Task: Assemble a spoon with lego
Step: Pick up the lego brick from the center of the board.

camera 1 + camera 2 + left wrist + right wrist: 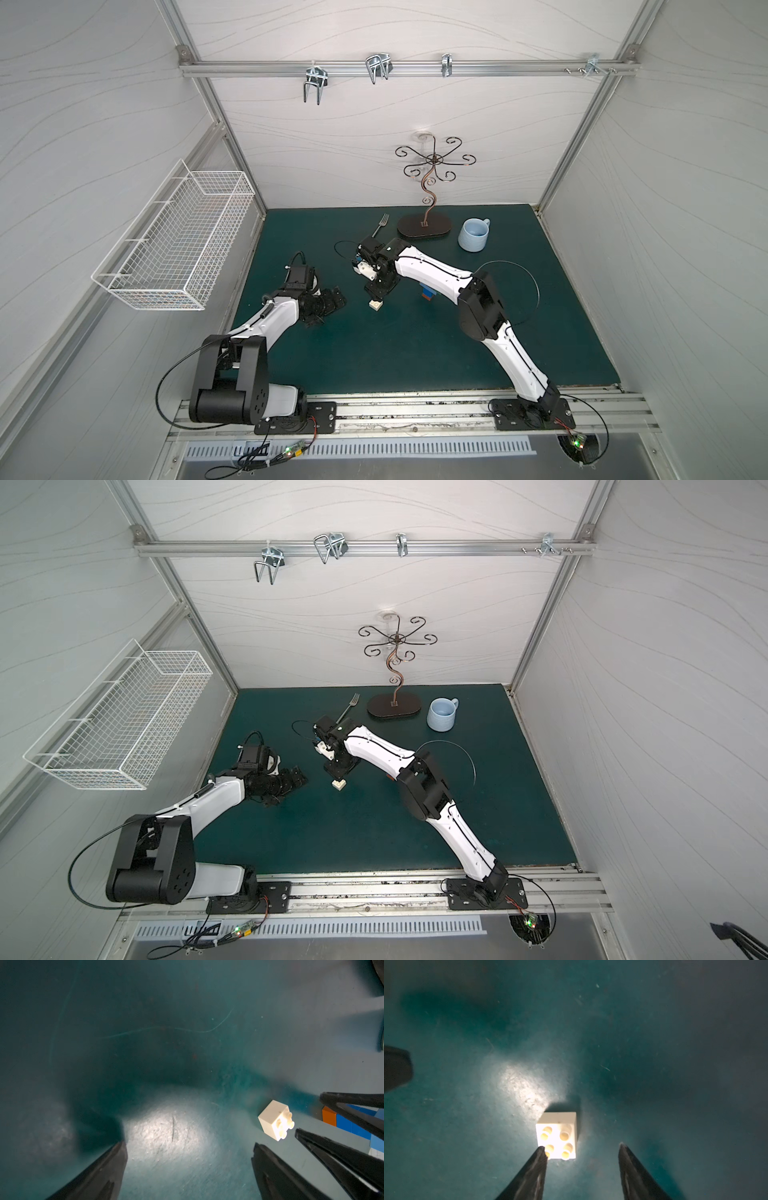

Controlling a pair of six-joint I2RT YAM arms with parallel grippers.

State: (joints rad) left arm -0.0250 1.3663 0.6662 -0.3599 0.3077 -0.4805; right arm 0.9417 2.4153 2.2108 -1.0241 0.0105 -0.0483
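A cream lego brick [376, 305] [339, 785] lies alone on the green mat, studs up in the right wrist view [557, 1136]. My right gripper [581, 1147] [376, 296] hangs just above it, open. One fingertip [542, 1150] overlaps the brick's corner and the other stands clear to the side. The partly built spoon [428, 293] of orange and blue bricks [351, 1126] lies under my right forearm, mostly hidden. My left gripper [189, 1144] [334, 300] is open over bare mat, left of the cream brick [274, 1121].
A metal fork [381, 224], a dark mug-tree stand [424, 228] and a pale blue mug [473, 235] stand at the back of the mat. A white wire basket [174, 245] hangs on the left wall.
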